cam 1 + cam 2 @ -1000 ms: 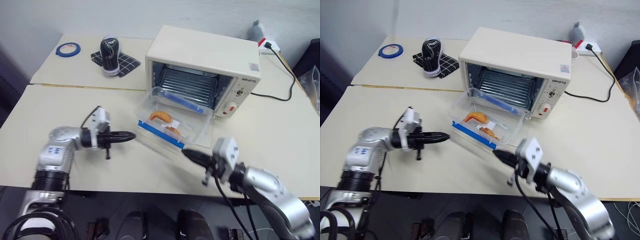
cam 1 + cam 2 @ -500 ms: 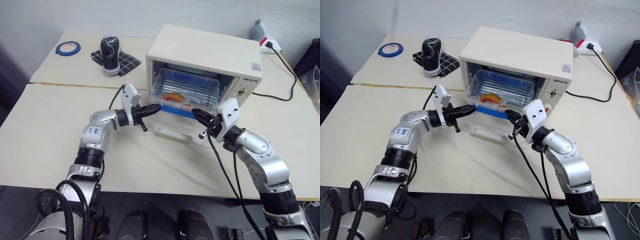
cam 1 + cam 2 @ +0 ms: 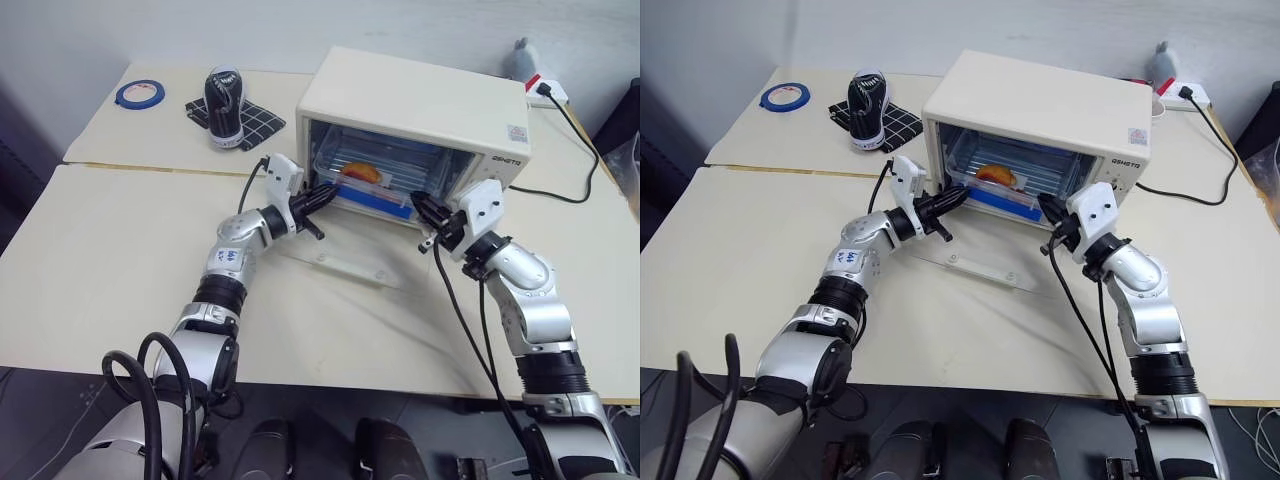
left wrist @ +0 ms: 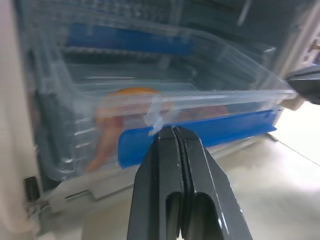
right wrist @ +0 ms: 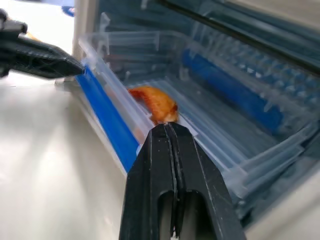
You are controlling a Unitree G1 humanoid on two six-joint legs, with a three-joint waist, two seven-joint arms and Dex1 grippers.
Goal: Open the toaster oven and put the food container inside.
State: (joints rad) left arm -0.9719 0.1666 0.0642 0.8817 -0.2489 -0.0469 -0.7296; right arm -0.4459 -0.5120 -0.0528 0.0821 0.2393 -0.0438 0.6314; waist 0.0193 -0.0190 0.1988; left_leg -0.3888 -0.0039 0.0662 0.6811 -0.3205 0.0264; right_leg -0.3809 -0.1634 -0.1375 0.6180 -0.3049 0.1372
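Light: bright, even, diffuse from overhead.
Shadows: soft and faint on the pale beige worktop (image 3: 120, 260); darker below its front edge.
Glare: mild sheen on the clear rectangular plastic food container (image 4: 165, 100) with blue clip strips.
Focus: head views sharp; wrist views soft, closed black left end effector (image 4: 172, 131) fairly sharp.
Distortion: slight bowing at head-view edges.

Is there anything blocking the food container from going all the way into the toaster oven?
Nothing visible. The toaster oven has its glass door folded down flat, and the food container already sits in the opening. Both shut pincers, left pincer and right pincer, sit at its blue front edge.
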